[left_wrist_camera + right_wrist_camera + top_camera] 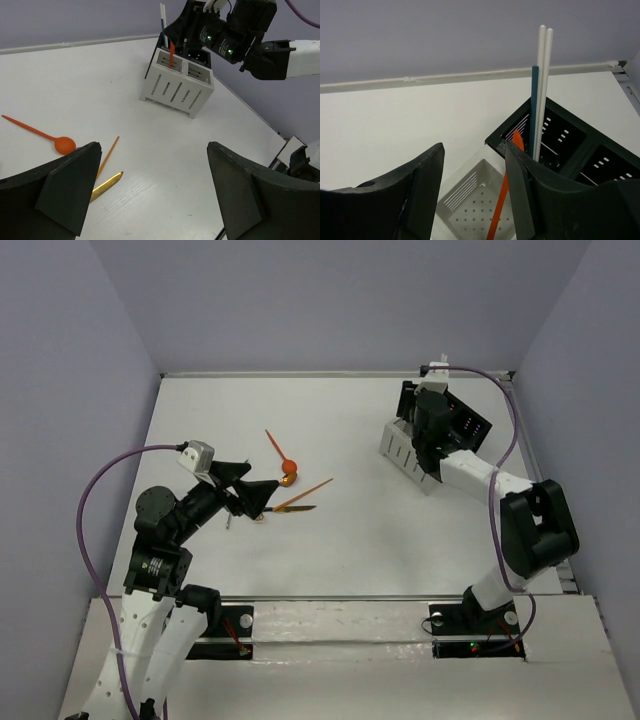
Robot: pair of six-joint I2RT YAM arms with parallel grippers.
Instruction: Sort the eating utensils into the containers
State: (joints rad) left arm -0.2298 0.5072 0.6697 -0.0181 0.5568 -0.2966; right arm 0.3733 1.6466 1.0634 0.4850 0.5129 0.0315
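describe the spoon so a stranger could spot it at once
On the white table, look just ahead of the left gripper. Of the loose utensils there, only the orange spoon has a round orange bowl; the orange stick and gold knife are straight.

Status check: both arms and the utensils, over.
Left gripper open, low over the table. Right gripper open above white caddy, orange utensil standing in it. Orange spoon, orange stick, gold knife loose by left.

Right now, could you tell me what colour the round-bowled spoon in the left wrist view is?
Orange-red; the spoon shows best in the left wrist view.
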